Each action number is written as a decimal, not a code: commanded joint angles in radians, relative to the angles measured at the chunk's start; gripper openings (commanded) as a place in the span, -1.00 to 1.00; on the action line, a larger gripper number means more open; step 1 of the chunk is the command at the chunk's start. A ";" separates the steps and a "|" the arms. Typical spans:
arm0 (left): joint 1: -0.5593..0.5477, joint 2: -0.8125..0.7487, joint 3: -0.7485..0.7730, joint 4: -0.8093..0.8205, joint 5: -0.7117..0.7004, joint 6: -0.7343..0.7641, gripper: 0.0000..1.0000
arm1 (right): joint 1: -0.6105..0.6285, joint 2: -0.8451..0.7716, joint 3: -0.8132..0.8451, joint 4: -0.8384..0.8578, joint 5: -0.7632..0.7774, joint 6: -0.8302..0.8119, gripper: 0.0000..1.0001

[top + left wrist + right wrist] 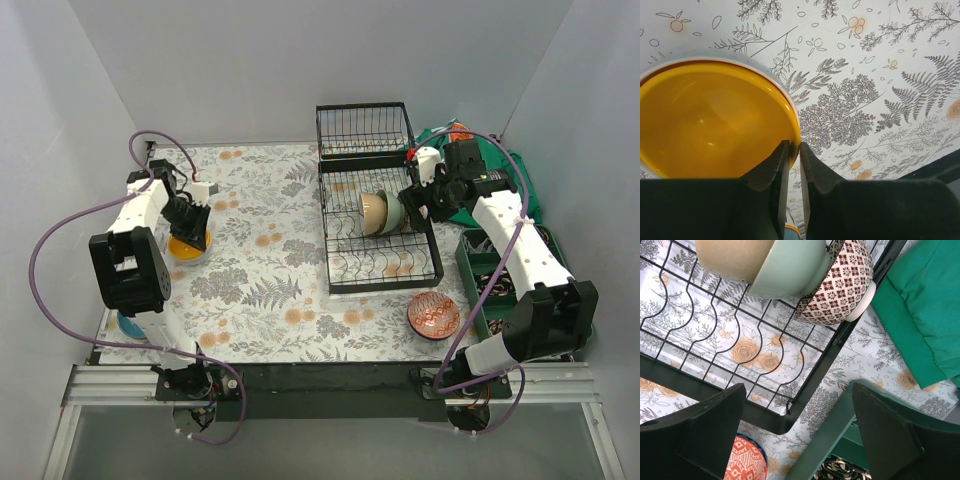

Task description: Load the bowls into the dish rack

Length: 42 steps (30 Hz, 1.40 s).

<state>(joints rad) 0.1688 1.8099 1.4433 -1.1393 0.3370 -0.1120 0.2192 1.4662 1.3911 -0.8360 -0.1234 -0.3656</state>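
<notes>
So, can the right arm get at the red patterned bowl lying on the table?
Probably yes. The right gripper is open, and the red patterned bowl sits uncovered beside the near corner of the dish rack, close to that arm.

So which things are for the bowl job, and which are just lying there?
For the job: yellow bowl, red patterned bowl, cream bowl, mint bowl, brown patterned bowl, dish rack.
Just lying about: green cloth, green tray.
</notes>
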 commanded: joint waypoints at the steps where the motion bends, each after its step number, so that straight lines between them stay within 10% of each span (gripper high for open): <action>1: 0.005 -0.069 0.045 -0.046 0.025 -0.018 -0.77 | 0.005 0.002 0.006 0.026 -0.018 0.010 0.91; 21: -0.095 -0.193 0.263 -0.042 -0.193 0.012 -1.00 | 0.006 -0.004 -0.007 0.034 0.011 0.008 0.92; 31: -0.467 -0.300 0.014 0.128 -0.207 0.005 -1.00 | 0.006 -0.021 -0.043 0.038 0.042 -0.007 0.92; 42: -0.620 -0.310 -0.261 0.331 -0.302 0.043 -1.00 | 0.005 -0.067 -0.096 0.043 0.074 -0.019 0.93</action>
<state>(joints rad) -0.4286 1.5532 1.2098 -0.9119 0.0971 -0.0971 0.2192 1.4487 1.3094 -0.8154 -0.0647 -0.3729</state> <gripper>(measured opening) 0.072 0.961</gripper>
